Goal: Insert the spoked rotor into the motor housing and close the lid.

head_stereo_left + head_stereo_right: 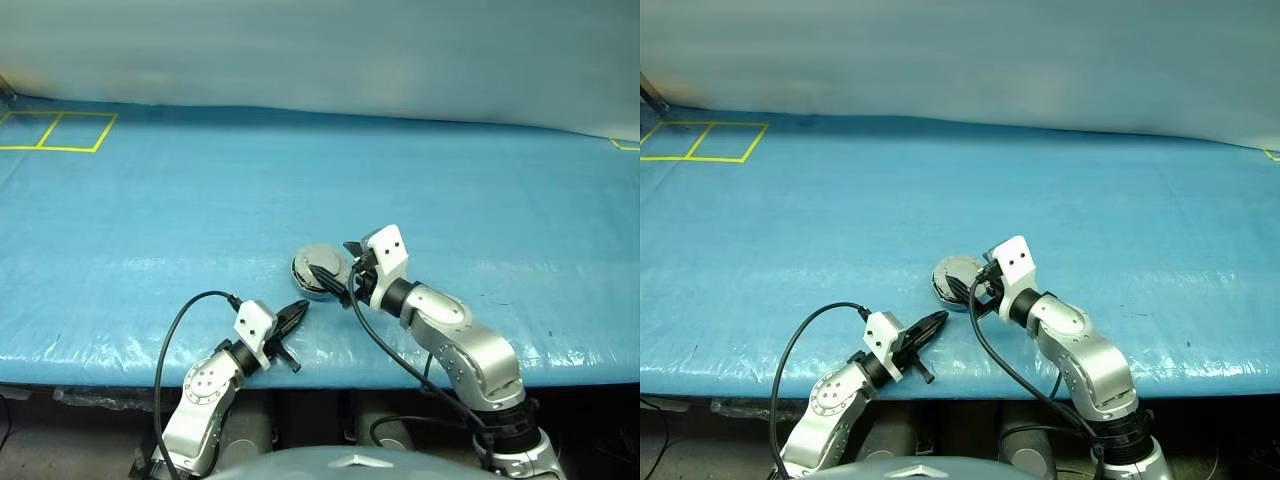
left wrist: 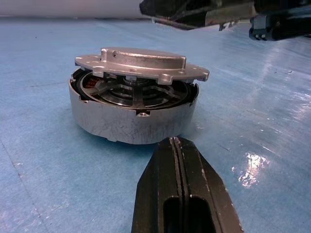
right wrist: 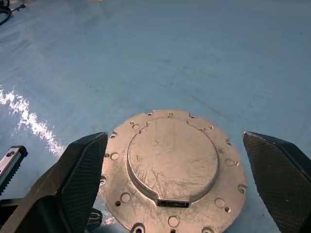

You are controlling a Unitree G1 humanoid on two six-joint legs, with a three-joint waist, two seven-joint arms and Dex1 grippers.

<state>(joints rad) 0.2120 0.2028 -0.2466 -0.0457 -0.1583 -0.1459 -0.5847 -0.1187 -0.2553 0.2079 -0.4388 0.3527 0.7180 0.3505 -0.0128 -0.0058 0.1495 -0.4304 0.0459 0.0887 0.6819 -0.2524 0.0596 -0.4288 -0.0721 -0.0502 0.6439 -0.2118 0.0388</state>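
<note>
A round grey lid point(image 3: 171, 171) rests loosely on the motor housing point(image 2: 129, 119), near the front edge of a blue table point(image 1: 150, 220); the spoked rotor point(image 2: 131, 93) sits inside. All look rigid, smooth, fairly heavy metal. The lid's thin rim seems the best hold. The right gripper point(image 3: 175, 187) spreads wide over it; the left gripper point(image 2: 176, 145), closed empty, waits just beside the housing.

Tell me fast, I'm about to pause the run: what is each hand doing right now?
Left hand: closed, holding nothing, beside the motor housing.
Right hand: open, empty, fingers spread either side of the lid.
</note>
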